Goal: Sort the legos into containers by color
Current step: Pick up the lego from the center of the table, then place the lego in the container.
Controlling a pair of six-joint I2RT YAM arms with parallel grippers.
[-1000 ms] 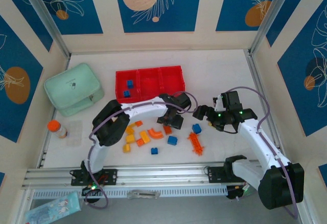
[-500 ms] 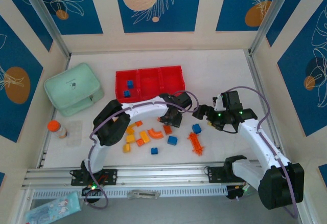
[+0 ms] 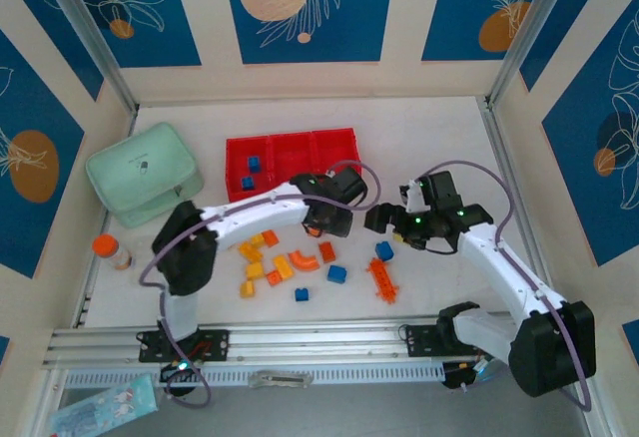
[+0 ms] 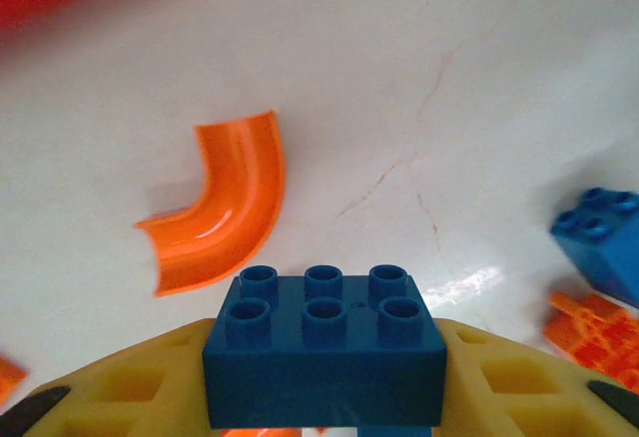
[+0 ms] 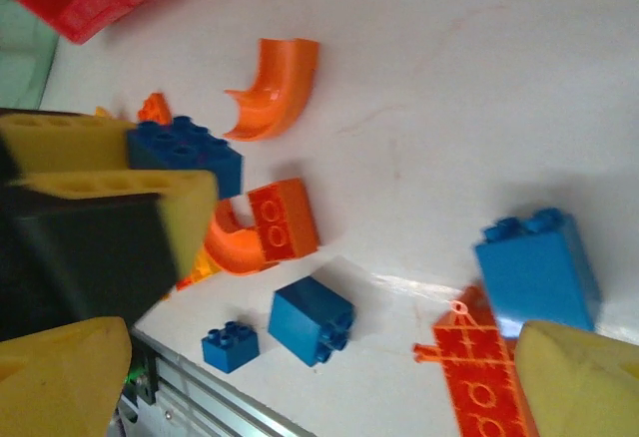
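Left gripper (image 4: 322, 407) now clenches a blue six-stud brick (image 4: 324, 345) and lifts it off the table (jaws stood wider a second ago); I judge it bound for the red tray's (image 3: 296, 138) left compartment, where blue legos (image 3: 254, 164) sit.

White tabletop (image 3: 429, 138), cream walls (image 3: 399, 78) bearing blue leaf-patterned panels (image 3: 300, 8)

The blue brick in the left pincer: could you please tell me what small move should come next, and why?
Probably raise the blue brick and swing it toward the left compartment of the red tray. The left pincer is shut on the brick, and two blue bricks lie in that compartment, so blue seems to belong there.
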